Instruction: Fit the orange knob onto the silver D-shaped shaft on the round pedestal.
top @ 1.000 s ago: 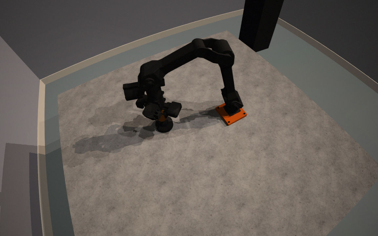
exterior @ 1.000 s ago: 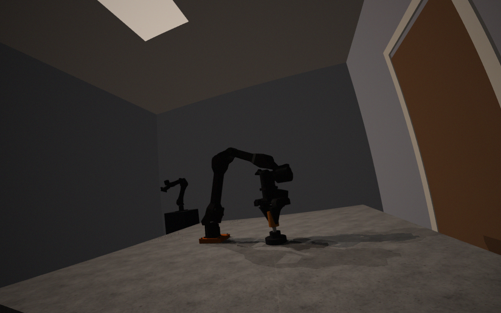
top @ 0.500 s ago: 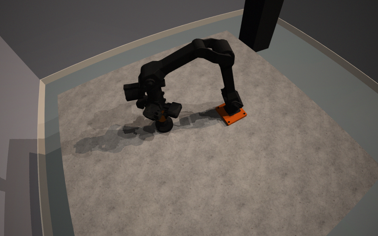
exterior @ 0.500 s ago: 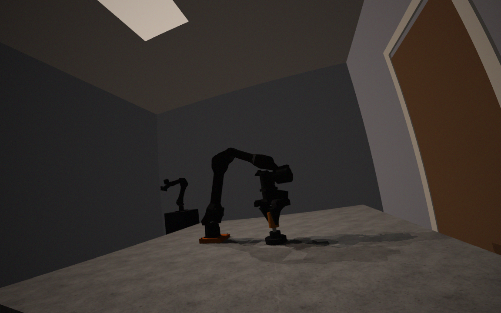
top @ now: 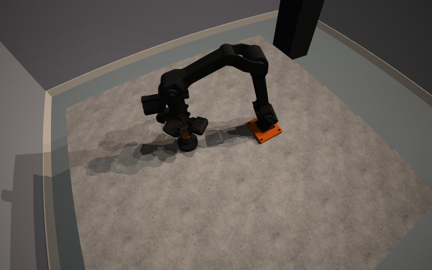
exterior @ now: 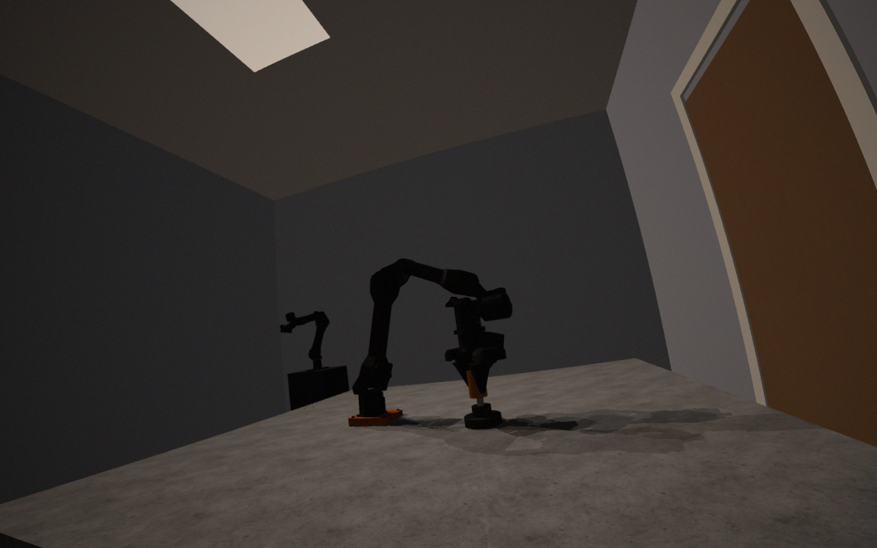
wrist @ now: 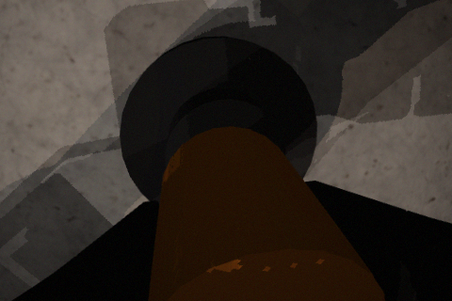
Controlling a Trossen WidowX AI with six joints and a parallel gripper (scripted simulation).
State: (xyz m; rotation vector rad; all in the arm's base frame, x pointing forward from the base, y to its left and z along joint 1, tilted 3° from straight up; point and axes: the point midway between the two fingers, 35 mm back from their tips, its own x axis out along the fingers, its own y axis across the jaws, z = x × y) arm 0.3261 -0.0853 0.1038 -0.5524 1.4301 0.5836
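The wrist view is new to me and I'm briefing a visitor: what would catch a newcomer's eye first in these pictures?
The orange knob fills the lower wrist view, gripped in the pincer and hanging over the dark round pedestal. From the side, a sliver of silver shaft shows between knob and pedestal. The arm's orange base plate stands out on the grey table.

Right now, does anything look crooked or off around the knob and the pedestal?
Yes. The orange knob, clamped in the gripper, leans instead of standing upright, and a bit of silver shaft shows between it and the pedestal, so it isn't seated.
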